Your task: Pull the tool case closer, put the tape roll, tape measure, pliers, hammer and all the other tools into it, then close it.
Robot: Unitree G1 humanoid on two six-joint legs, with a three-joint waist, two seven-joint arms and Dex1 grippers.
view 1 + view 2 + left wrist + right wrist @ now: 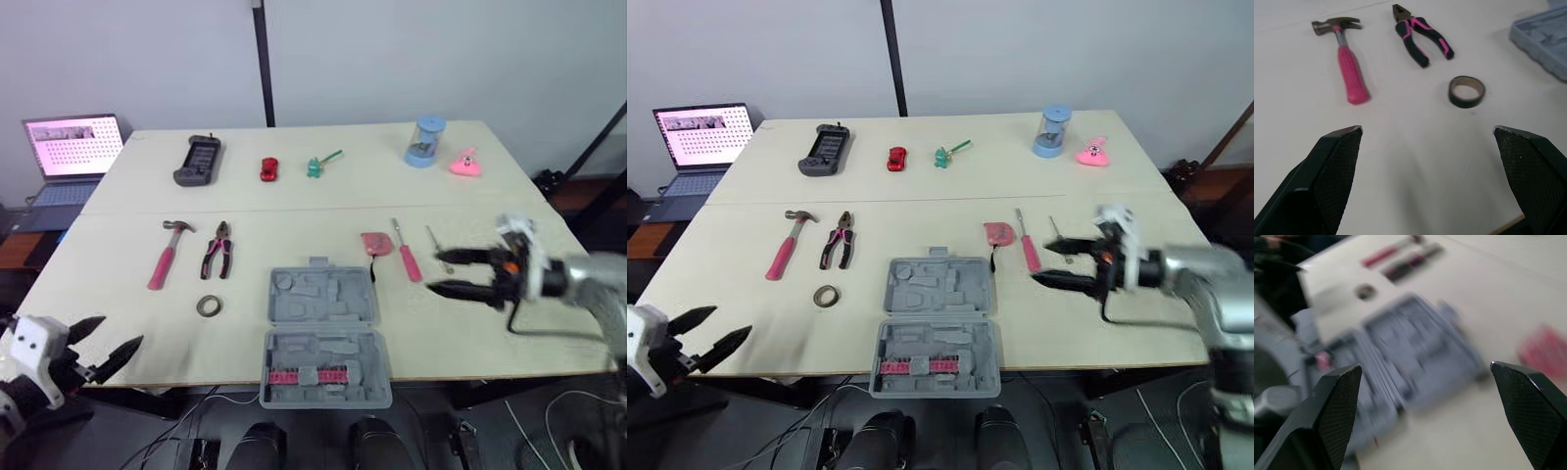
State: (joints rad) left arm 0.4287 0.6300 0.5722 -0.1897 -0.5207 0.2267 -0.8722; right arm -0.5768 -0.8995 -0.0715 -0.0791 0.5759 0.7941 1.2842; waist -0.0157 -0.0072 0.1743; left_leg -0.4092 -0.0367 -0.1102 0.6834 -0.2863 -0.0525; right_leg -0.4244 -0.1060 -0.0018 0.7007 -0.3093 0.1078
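The case [323,333] lies open at the tabletop's [108,294] near edge, centre; rigid moulded plastic, probably light and apt to slide; best gripped by a side wall. Right gripper [436,272], jaws spread, hovers to its right by the screwdriver [405,253]; left gripper [120,333], jaws spread, hangs off the near-left edge.

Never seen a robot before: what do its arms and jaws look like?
Two black, pointed jaws per arm, cross-hatched inside. The left wrist is a white block; the right arm is silver-grey, with an orange mark and a black cable.
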